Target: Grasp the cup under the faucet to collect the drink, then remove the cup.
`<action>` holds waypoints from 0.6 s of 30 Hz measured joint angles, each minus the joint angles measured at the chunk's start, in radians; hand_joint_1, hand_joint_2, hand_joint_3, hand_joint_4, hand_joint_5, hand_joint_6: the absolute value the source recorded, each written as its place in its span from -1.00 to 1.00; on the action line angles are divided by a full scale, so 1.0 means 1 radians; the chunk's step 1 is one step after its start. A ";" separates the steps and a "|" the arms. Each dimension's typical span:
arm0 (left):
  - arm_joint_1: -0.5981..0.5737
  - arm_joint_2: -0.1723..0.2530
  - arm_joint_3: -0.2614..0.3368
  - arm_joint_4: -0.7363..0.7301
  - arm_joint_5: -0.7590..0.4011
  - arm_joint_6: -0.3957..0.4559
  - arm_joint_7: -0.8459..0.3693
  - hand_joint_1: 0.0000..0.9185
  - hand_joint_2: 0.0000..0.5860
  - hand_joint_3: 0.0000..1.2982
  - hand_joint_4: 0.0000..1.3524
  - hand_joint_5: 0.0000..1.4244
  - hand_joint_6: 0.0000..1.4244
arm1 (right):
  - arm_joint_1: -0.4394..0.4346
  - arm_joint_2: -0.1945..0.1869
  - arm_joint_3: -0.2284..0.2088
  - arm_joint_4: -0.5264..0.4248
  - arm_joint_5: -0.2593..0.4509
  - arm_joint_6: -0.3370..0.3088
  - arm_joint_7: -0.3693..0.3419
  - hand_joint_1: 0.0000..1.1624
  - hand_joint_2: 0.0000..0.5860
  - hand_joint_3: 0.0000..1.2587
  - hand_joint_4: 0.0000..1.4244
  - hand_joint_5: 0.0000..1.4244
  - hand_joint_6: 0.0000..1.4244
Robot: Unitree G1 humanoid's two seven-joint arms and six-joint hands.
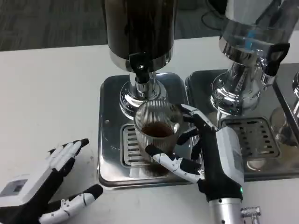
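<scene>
A ribbed glass cup (157, 131) holding dark drink stands over the drip grate (132, 148) of the left steel tray (108, 121), a little in front of the black faucet (141, 65) of the dark dispenser (140, 28). My right hand (205, 149) grips the cup from its right side, with the thumb across the front low down and the fingers behind it. My left hand (49, 179) lies open over the white table at the lower left, palm down and fingers spread, holding nothing.
A second, clear dispenser (247, 42) with its own black tap stands on another steel tray (261, 172) at the right. The chrome base of another dispenser shows at the right edge. White table (46, 93) spreads to the left.
</scene>
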 measured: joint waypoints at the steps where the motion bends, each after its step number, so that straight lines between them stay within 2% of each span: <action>1: 0.004 0.001 -0.001 -0.005 0.010 0.004 0.000 -1.00 -0.44 -1.00 -1.00 -1.00 -1.00 | 0.002 -0.001 0.000 -0.001 0.000 0.000 0.000 0.57 -0.34 -0.30 -0.19 0.10 0.66; 10: 0.130 0.006 0.000 -0.174 0.134 0.135 0.043 -1.00 -0.47 -1.00 -1.00 -1.00 -1.00 | 0.046 -0.029 0.010 -0.052 -0.010 0.000 0.008 0.56 -0.35 -0.29 -0.19 0.10 0.66; 11: 0.152 0.002 0.001 -0.200 0.161 0.152 0.063 -1.00 -0.47 -1.00 -1.00 -1.00 -1.00 | 0.053 -0.032 0.013 -0.065 -0.021 0.000 0.008 0.56 -0.35 -0.29 -0.19 0.10 0.66; 13: 0.214 -0.039 0.008 -0.263 0.226 0.210 0.157 -1.00 -0.47 -1.00 -1.00 -1.00 -1.00 | 0.062 -0.034 0.026 -0.084 -0.028 0.000 0.010 0.56 -0.35 -0.29 -0.19 0.10 0.66; 18: 0.252 -0.048 -0.014 -0.281 0.257 0.269 0.174 -1.00 -0.48 -1.00 -1.00 -1.00 -1.00 | 0.072 -0.034 0.034 -0.088 -0.022 0.000 0.025 0.55 -0.36 -0.29 -0.19 0.10 0.66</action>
